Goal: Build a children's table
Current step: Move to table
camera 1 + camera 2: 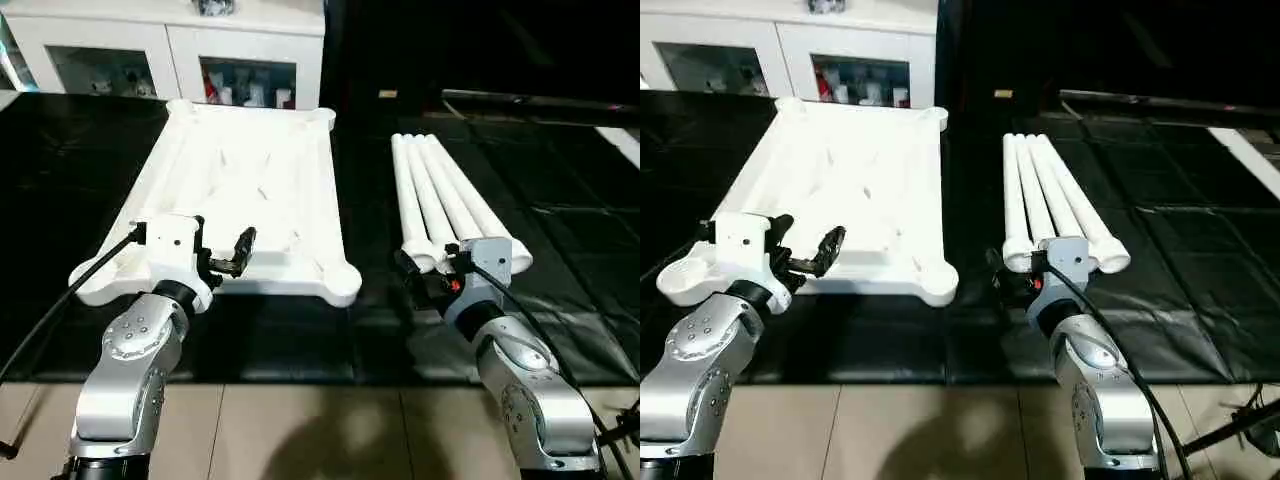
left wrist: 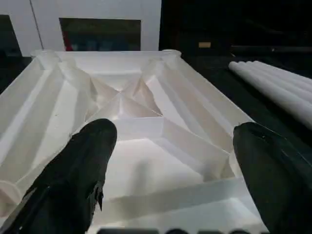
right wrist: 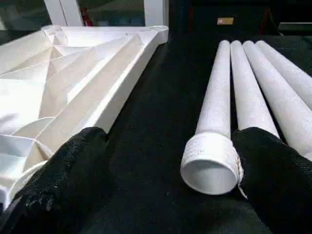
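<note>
1. The top (image 1: 250,190) lies ribbed side up on the black mat (image 1: 560,200), just ahead of the left gripper (image 1: 228,258), which hovers over the near edge with fingers spread wide and nothing between them.

2. Four legs (image 1: 440,195) lie side by side on the mat, touching one another, directly ahead of the right gripper (image 3: 161,165). None is fitted to a corner yet, so the build looks barely begun.

3. The right gripper is open wide too. The threaded mouth of the nearest leg (image 3: 214,146) sits between its fingers (image 3: 273,161), hard against one of them, with a broad gap to the other.

4. The step in hand looks like picking up that first leg. To do it well, centre the gripper on the leg before closing, so the squeeze doesn't roll it into its neighbour.

5. Grip behind the threaded collar, not on it; the thread has to stay free for the corner socket (image 1: 345,280).

6. Lift straight and slow. The leg is long and tapered, so held at one end it will likely droop or swing.

7. The left gripper is well placed to steady the top while the leg goes in.
</note>
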You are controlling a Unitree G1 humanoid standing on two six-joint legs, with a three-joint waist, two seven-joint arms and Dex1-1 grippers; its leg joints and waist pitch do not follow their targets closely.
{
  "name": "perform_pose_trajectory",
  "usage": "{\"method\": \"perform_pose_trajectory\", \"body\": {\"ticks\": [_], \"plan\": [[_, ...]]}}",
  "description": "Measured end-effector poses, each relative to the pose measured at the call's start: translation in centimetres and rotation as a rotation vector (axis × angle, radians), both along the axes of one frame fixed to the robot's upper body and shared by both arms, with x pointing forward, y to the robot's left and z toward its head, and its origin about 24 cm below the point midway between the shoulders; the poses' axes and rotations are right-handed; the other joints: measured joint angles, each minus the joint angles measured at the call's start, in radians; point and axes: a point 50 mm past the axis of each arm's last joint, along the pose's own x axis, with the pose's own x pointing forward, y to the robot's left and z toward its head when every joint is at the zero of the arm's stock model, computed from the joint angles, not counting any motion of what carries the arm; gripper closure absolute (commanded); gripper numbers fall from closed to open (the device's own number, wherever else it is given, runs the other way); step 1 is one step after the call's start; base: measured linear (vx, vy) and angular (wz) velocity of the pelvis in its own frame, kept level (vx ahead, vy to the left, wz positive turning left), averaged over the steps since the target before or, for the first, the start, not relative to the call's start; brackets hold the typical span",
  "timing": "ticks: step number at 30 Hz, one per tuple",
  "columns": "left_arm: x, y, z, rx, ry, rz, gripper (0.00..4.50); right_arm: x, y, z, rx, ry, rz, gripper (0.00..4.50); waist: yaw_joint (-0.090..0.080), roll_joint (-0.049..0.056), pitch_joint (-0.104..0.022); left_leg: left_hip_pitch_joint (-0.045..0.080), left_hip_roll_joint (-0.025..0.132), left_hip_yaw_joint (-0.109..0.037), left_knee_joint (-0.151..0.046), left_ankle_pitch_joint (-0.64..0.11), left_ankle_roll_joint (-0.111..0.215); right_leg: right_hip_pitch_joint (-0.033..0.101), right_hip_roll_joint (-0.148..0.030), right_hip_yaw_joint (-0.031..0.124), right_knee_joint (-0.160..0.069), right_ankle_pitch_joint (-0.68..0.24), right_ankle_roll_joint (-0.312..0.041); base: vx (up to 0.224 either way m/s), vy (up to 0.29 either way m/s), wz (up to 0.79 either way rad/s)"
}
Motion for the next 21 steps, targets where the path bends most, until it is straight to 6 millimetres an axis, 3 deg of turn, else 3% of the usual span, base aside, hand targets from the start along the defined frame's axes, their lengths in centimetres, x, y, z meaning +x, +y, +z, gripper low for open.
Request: {"method": "perform_pose_trajectory", "body": {"ticks": [3,4,5,6,7,8,9,10,11,12,13,14,16,17,18,19,20,21], "plan": [[0.0,0.1,0.0,-0.003,0.002,0.002,0.18,0.1,-0.5,0.0,-0.056,0.009,0.002,0.0,0.0,-0.002,-0.002,0.0,0.0,-0.006,0.008,-0.012,0.004,0.005,0.001,0.0,0.001,-0.008,0.008,0.09,0.003,0.05],[0.0,0.1,0.0,-0.003,0.005,0.005,0.18,0.2,-0.4,0.1,-0.071,0.007,0.004,0.0,0.001,-0.005,-0.002,-0.009,-0.004,-0.009,0.013,-0.016,0.009,0.009,0.001,-0.002,0.001,-0.011,0.011,0.066,0.012,0.14],[0.1,-0.1,0.0,-0.01,0.007,-0.003,0.18,0.1,-0.5,0.1,-0.076,0.012,0.001,0.0,-0.01,0.005,-0.006,-0.038,-0.011,-0.04,0.045,-0.033,0.057,0.021,-0.001,-0.035,-0.012,-0.015,0.019,0.051,0.019,0.47],[0.1,-0.2,0.1,-0.015,0.005,-0.008,0.18,0.1,-0.5,0.1,-0.061,0.014,-0.005,0.0,-0.011,0.012,-0.009,-0.048,-0.012,-0.058,0.061,-0.043,0.081,0.029,-0.002,-0.055,-0.02,-0.018,0.02,0.051,0.019,0.47],[-0.1,0.2,0.0,-0.01,0.01,0.001,0.18,0.3,-0.3,0.3,-0.041,0.009,-0.002,0.0,-0.016,0.008,-0.01,-0.032,-0.007,-0.065,0.055,-0.045,0.057,0.023,-0.002,-0.054,-0.003,-0.024,0.021,0.096,-0.021,0.41],[-0.4,1.2,-0.4,0.005,0.028,0.035,0.18,0.5,0.9,0.8,-0.007,-0.012,0.036,0.0,-0.028,0.005,-0.01,-0.017,-0.013,-0.068,0.055,-0.049,0.027,-0.016,-0.016,-0.054,0.084,-0.035,0.017,0.099,-0.057,0.05],[-0.4,1.8,-0.5,0.013,0.037,0.052,0.18,0.5,1.7,1.1,0.003,-0.024,0.065,0.0,-0.038,0.003,-0.011,-0.006,-0.018,-0.069,0.06,-0.054,0.02,-0.051,-0.023,-0.051,0.153,-0.038,0.014,0.099,-0.057,0.05],[-0.4,1.9,-0.3,0.015,0.03,0.057,0.18,0.4,1.8,1.1,0.003,-0.024,0.079,0.0,-0.042,0.0,-0.011,0.005,-0.018,-0.069,0.063,-0.06,0.018,-0.082,-0.025,-0.048,0.178,-0.037,0.014,0.0,0.0,0.0],[-0.2,1.8,0.1,0.015,0.014,0.052,0.18,0.3,1.7,1.0,-0.005,-0.016,0.083,0.0,-0.046,-0.012,-0.01,0.019,-0.026,-0.058,0.061,-0.065,0.012,-0.115,-0.039,-0.046,0.147,-0.026,-0.003,0.033,-0.055,0.02],[-0.2,1.7,0.3,0.016,0.003,0.049,0.18,0.3,1.5,1.0,-0.011,-0.013,0.084,0.0,-0.048,-0.04,-0.009,0.029,-0.04,-0.044,0.062,-0.071,0.002,-0.119,-0.054,-0.033,0.097,0.012,-0.009,0.033,-0.055,0.02],[-0.1,1.4,0.2,0.005,0.006,0.044,0.18,0.2,1.1,0.8,-0.021,-0.005,0.076,0.0,-0.045,-0.05,-0.004,0.041,-0.042,-0.043,0.07,-0.082,-0.004,-0.103,-0.05,-0.02,0.103,0.024,0.0,0.045,-0.091,0.09],[-0.1,0.4,-0.2,-0.013,0.019,0.012,0.18,0.0,0.3,0.5,-0.017,0.014,0.049,0.0,-0.032,-0.039,0.001,0.055,-0.034,-0.04,0.083,-0.099,0.027,-0.083,-0.036,-0.011,0.095,0.019,-0.006,0.058,-0.085,0.07],[0.2,-0.7,-0.1,-0.024,0.017,-0.029,0.18,0.1,-0.7,0.6,-0.014,0.008,0.009,0.0,-0.025,-0.013,0.004,0.026,-0.037,-0.058,0.134,-0.102,0.034,-0.064,-0.019,-0.003,0.08,0.019,-0.008,0.061,-0.06,0.04],[0.5,-0.8,0.5,-0.022,-0.005,-0.036,0.18,0.2,-0.8,0.8,-0.011,0.001,0.003,0.0,-0.021,0.001,0.003,0.008,-0.04,-0.058,0.127,-0.101,0.032,-0.049,-0.01,0.0,0.071,0.02,-0.009,0.052,0.004,0.17],[0.8,-0.8,1.0,-0.018,-0.026,-0.042,0.18,0.3,-0.7,1.0,-0.011,-0.012,0.005,0.0,-0.016,0.017,0.001,-0.003,-0.035,-0.058,0.097,-0.084,0.017,-0.042,0.003,-0.004,0.066,0.022,-0.013,0.052,0.004,0.17],[1.0,-0.5,1.4,-0.012,-0.042,-0.043,0.18,0.5,-0.6,1.1,-0.008,-0.018,0.004,0.0,-0.016,0.023,0.003,0.0,-0.029,-0.058,0.094,-0.051,0.002,-0.035,0.009,-0.008,0.064,0.019,-0.014,0.07,0.038,0.03],[1.2,0.0,1.7,-0.003,-0.054,-0.033,0.18,0.6,0.2,1.2,0.004,-0.026,0.014,0.0,-0.025,0.02,-0.002,0.001,-0.027,-0.062,0.088,-0.053,0.003,-0.029,0.006,-0.017,0.054,0.015,-0.019,0.133,0.043,0.09],[1.4,0.4,1.7,0.005,-0.052,-0.021,0.18,0.8,0.6,1.3,0.002,-0.031,0.024,0.0,-0.033,0.023,0.001,0.011,-0.029,-0.064,0.078,-0.052,0.005,-0.038,-0.001,-0.028,0.059,0.007,-0.054,0.133,0.043,0.09]]}}
